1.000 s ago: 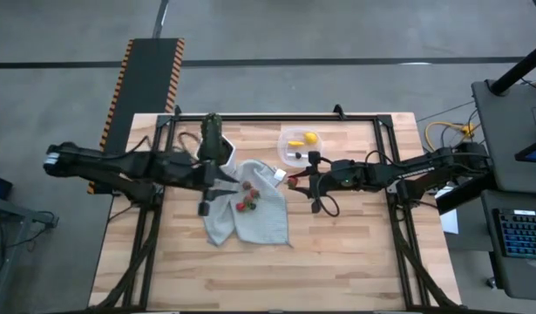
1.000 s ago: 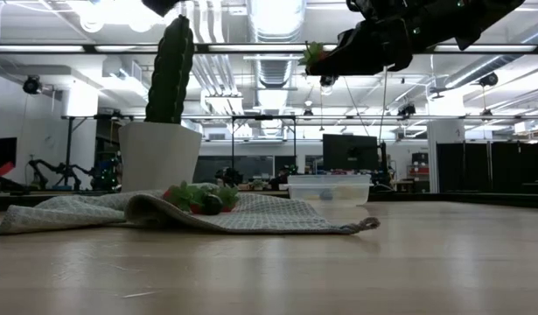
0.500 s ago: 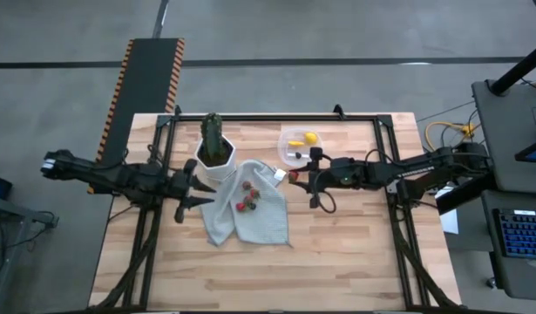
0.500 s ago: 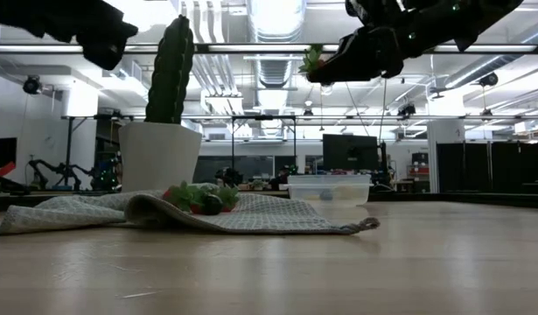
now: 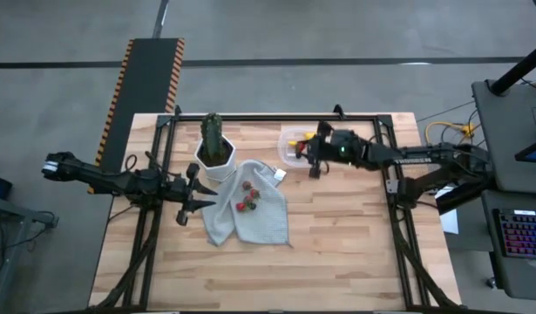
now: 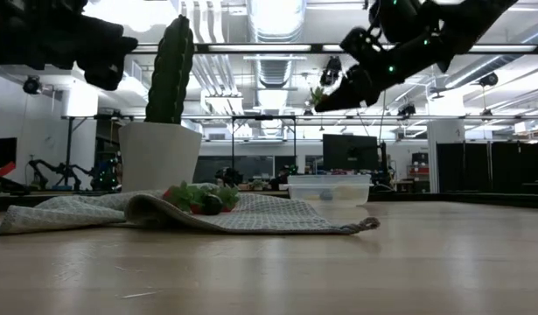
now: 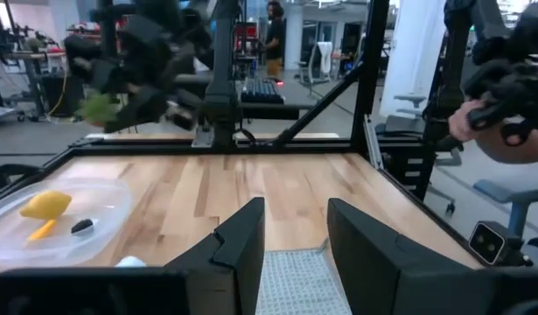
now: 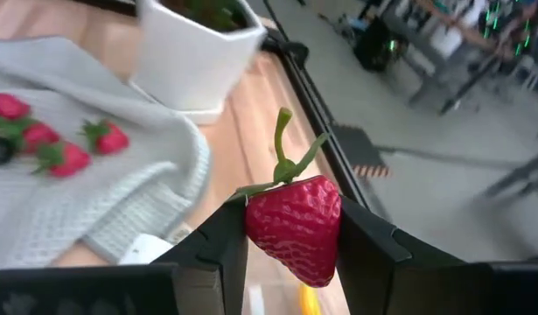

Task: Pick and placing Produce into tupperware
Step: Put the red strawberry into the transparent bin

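Strawberry (image 8: 293, 229) in right gripper (image 8: 290, 254), perhaps four berries (image 5: 247, 197) on cloth (image 5: 261, 218)

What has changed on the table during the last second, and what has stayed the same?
The right gripper, shut on a red strawberry, moved from beside the grey cloth to above the clear plastic container. The left gripper, open, drew back off the cloth toward the table's left side. The cloth's berries and the white cactus pot stayed put.

Berries (image 6: 201, 198) on towel (image 6: 164, 213) (beside white pot (image 6: 159, 156)).
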Tool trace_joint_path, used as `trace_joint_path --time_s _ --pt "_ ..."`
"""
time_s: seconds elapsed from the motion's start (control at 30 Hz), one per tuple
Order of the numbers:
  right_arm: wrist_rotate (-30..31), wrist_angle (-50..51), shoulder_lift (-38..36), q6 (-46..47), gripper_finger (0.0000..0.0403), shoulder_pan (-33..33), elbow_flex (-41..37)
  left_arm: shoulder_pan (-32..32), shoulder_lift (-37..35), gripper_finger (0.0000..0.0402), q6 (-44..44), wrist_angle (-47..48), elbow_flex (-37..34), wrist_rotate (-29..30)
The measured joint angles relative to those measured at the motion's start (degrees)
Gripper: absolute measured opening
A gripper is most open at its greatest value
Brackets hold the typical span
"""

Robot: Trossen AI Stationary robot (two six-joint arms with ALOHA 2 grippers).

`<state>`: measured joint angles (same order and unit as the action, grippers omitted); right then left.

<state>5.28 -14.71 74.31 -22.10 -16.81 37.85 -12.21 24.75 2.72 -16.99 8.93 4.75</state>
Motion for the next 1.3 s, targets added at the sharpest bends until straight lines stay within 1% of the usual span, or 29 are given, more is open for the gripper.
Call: trace_joint_path --time_s 0.1,0.2,0.3,0.4,0.63,0.97,1.13,1.3 --pt "-4.51 0.81 0.20 3.00 0.0125 -5.45 0.00 0.00 -0.02 0.0113 -0.03 -1.14 -0.03 0.00" --pt "-6.88 1.26 1.11 5.06 0.0125 -9.72 0.00 0.00 -0.02 0.0113 -0.07 -1.98 -0.03 0.00" --pt "-9.60 1.97 3.20 7.47 0.0125 -12.59 0.51 0.00 -0.04 0.0113 -0.07 -2.04 0.04 -0.02" --pt "-11.70 3.01 6.94 8.83 0.0125 -13.54 2.41 0.00 -0.04 0.0113 -0.30 -1.98 0.04 -0.02" --pt "-11.79 6.43 16.07 7.75 0.0125 -13.55 9.99 0.00 -0.04 0.0113 -0.24 -2.04 0.04 -0.07" --pt "-11.15 21.51 26.17 5.53 0.0125 -14.40 21.73 0.00 -0.04 0.0113 -0.14 -2.02 0.04 -0.09" --pt "-7.85 25.94 29.87 4.61 0.0130 -15.71 25.45 0.00 -0.04 0.0113 -0.13 -2.00 0.04 -0.09" --pt "-7.66 28.65 31.79 4.04 0.0126 -16.57 27.15 0.00 -0.04 0.0113 -0.11 -2.02 0.04 -0.09"
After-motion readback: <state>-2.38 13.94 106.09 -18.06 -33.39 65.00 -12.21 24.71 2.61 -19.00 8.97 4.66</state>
